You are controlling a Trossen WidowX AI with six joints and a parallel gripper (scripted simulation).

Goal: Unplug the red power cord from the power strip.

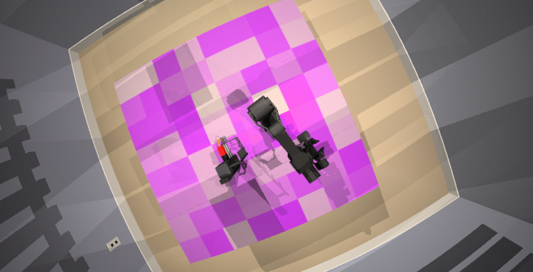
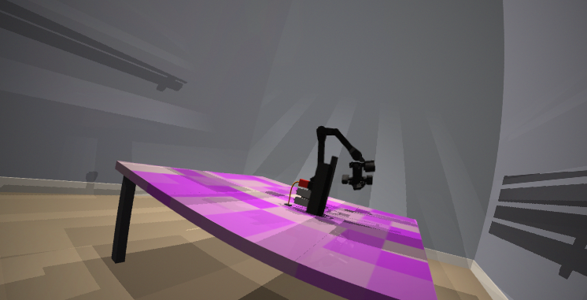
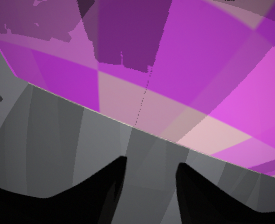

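Observation:
The red plug (image 1: pixel 222 150) (image 2: pixel 304 183) sits at the side of the black upright power strip (image 2: pixel 319 194). How deep its prongs sit cannot be told. Its thin orange-yellow cord (image 2: pixel 290 193) curves down to the table. The strip also shows in the top view as a dark block (image 1: pixel 224 172). My gripper (image 1: pixel 320 145) (image 3: pixel 152 166) is partly open, with nothing between its fingers. It is raised off the table, well apart from the plug, cord and strip, on the far side of the strip from the plug in the exterior view. In the wrist view the fingers point past the table edge at the grey wall.
Grey plugs (image 2: pixel 301 201) sit below the red plug on the same side of the strip. A wire-like grid (image 1: pixel 233 144) stands beside the red plug. The pink and purple checkered table (image 1: pixel 238 50) (image 2: pixel 246 224) has dark shadows across it.

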